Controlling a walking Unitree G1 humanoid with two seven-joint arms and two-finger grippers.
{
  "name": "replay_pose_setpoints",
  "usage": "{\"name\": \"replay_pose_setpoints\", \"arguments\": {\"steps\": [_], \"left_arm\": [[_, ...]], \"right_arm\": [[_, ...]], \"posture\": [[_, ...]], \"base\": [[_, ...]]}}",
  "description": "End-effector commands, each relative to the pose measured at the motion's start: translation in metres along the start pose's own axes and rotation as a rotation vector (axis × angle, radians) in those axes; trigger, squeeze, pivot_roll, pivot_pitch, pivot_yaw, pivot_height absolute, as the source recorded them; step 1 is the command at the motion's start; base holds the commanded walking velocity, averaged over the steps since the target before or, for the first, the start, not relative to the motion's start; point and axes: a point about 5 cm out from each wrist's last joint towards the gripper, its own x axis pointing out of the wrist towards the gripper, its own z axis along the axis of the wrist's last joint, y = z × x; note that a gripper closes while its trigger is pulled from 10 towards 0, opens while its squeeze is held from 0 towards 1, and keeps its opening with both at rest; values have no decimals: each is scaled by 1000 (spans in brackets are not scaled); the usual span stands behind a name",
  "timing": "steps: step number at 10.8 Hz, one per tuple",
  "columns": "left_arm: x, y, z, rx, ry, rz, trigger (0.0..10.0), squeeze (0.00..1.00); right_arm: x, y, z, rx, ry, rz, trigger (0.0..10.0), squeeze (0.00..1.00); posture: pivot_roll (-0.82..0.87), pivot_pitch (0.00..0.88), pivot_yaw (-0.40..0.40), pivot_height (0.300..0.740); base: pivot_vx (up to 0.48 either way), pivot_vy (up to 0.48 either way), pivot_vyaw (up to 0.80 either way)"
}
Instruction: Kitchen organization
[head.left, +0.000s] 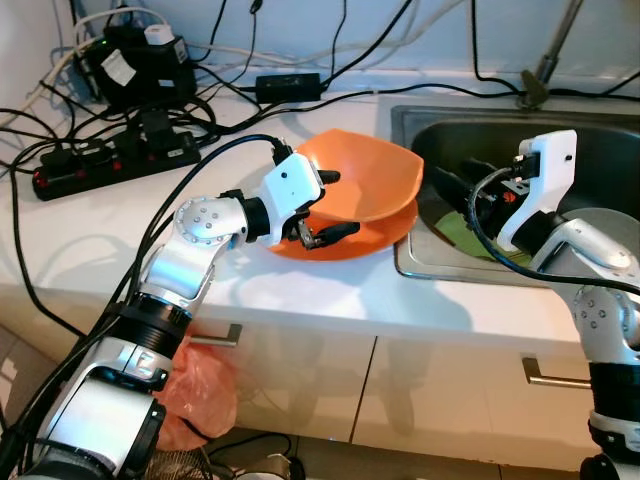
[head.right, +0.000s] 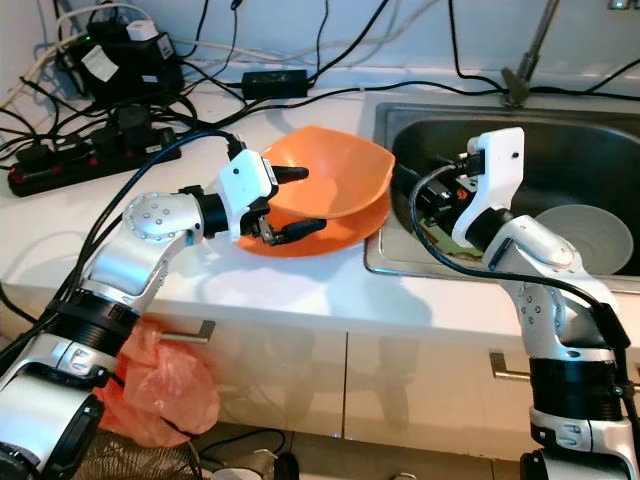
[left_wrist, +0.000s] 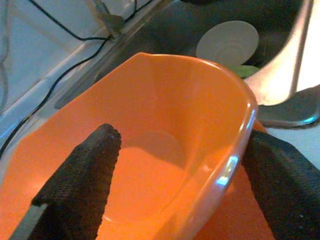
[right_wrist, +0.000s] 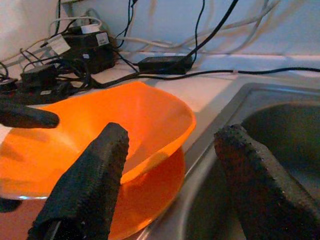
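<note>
Rim of the upper orange plastic bowl (head.left: 365, 175) is straddled by the parted left gripper (head.left: 325, 205) fingers, one inside, one outside. The right gripper (head.left: 455, 190) is held apart-fingered beside it, over the sink (head.left: 420, 262).

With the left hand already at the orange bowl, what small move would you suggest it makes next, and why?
Probably close the left hand on the rim of the upper orange bowl. Its fingers straddle that rim, one inside and one outside, not yet pinching. The bowl sits tilted in a second orange bowl at the edge of the sink, so a firm grip should come before any lift. The right hand hangs open over the sink.
</note>
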Motion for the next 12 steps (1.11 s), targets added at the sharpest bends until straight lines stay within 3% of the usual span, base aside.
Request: {"name": "replay_pose_setpoints", "arguments": {"steps": [1, 6, 8, 12], "left_arm": [[1, 3, 3, 25, 4, -13, 0, 0], [1, -1, -7, 82, 38, -71, 0, 0], [4, 0, -8, 139, 33, -33, 0, 0], [9, 4, -1, 180, -25, 76, 0, 0]], "right_arm": [[-5, 1, 7, 3, -10, 4, 10000, 0], [-8, 7, 12, 47, -4, 42, 10000, 0], [-13, 15, 11, 219, 2, 91, 10000, 0], [-14, 10, 7, 239, 35, 47, 10000, 0]], "posture": [[50, 40, 77, 740], [49, 39, 73, 740], [45, 41, 68, 740], [38, 42, 58, 740]], "base": [[0, 0, 0], [0, 0, 0], [0, 0, 0], [0, 0, 0]]}}
